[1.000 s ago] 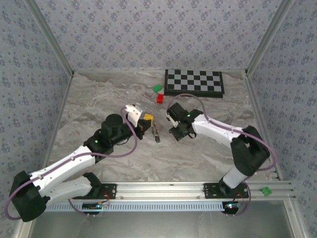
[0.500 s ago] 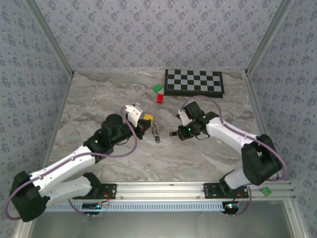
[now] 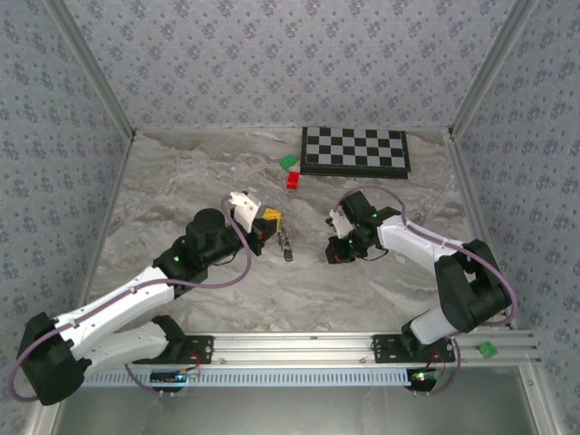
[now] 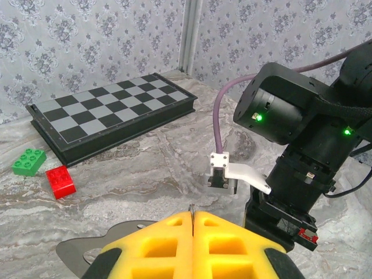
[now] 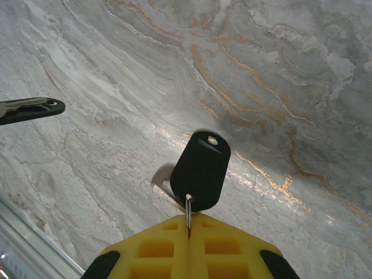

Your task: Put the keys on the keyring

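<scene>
Black oval-headed key (image 5: 200,171), its silvery blade clenched in my right gripper (image 5: 189,225), head leading, sits near and right of the thin silvery wire keyring (image 3: 285,238), apparently pinched in my closed left gripper (image 4: 193,220).

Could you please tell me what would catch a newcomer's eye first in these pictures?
The right gripper pinches a black-headed key by its blade above the marble table. At the table's far edge lies a chessboard, with a red block and a green block by its left end.
</scene>
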Action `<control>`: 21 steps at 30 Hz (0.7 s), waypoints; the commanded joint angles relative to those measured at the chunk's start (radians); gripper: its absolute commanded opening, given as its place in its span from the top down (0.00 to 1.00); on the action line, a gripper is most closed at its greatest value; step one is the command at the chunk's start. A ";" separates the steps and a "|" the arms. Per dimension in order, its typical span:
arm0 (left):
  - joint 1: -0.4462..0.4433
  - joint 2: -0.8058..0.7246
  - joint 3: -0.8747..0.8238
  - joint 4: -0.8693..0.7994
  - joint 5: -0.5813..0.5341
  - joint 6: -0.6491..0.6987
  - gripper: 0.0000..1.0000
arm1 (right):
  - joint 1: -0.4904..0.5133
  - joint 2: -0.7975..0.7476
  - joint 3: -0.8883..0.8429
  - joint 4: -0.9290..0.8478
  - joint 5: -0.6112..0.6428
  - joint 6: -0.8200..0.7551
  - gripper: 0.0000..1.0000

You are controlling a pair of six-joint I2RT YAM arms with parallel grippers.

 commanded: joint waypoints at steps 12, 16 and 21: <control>-0.004 0.001 0.009 0.027 0.007 0.007 1.00 | 0.064 -0.144 -0.109 0.195 0.174 -0.006 1.00; -0.005 0.003 0.011 0.027 0.010 0.006 1.00 | 0.059 -0.128 -0.113 0.151 0.190 0.000 1.00; -0.004 0.003 0.010 0.029 0.012 0.002 1.00 | 0.105 -0.102 -0.160 0.173 0.239 0.025 1.00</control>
